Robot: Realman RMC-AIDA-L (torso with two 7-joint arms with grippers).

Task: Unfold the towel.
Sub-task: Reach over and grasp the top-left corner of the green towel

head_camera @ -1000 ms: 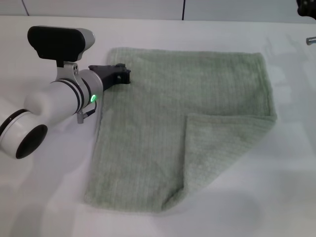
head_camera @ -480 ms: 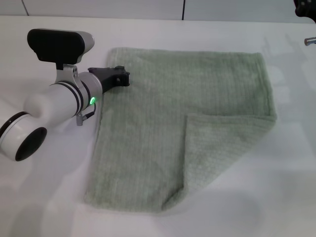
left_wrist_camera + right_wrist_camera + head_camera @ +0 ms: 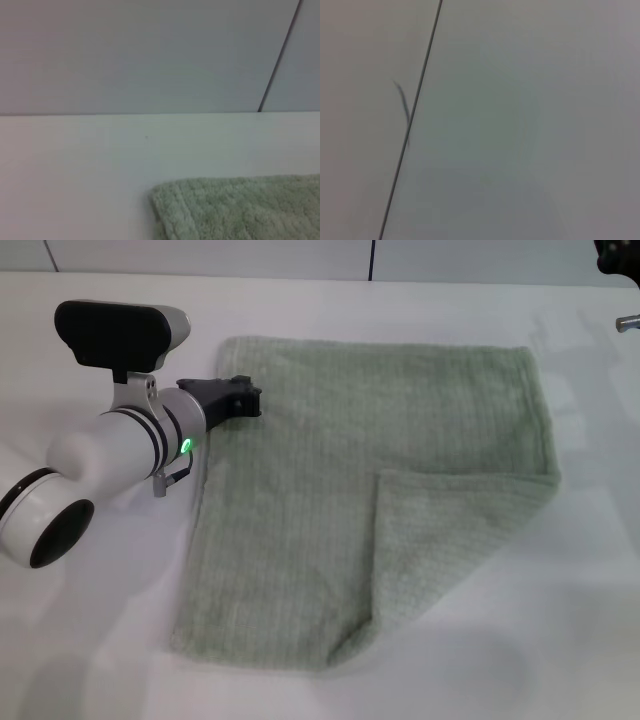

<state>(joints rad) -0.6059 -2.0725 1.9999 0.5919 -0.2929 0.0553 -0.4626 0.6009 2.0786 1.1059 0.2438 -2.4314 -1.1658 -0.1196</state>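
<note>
Left gripper [image 3: 243, 398] at the towel [image 3: 380, 490] edge, jaws' state unclear; right gripper [image 3: 620, 255] mostly cut off.

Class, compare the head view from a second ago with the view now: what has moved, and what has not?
The left arm has drifted slightly toward the near left, its claw still low at the towel's left edge. The towel lies just as before, its near right corner still folded over. The right arm stays parked at the far right.

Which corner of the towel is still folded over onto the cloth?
The near right corner of the pale sage-green terry towel: its flap lies doubled back over the cloth. The other three corners lie flat, and the left claw sits at the far left one.
</note>
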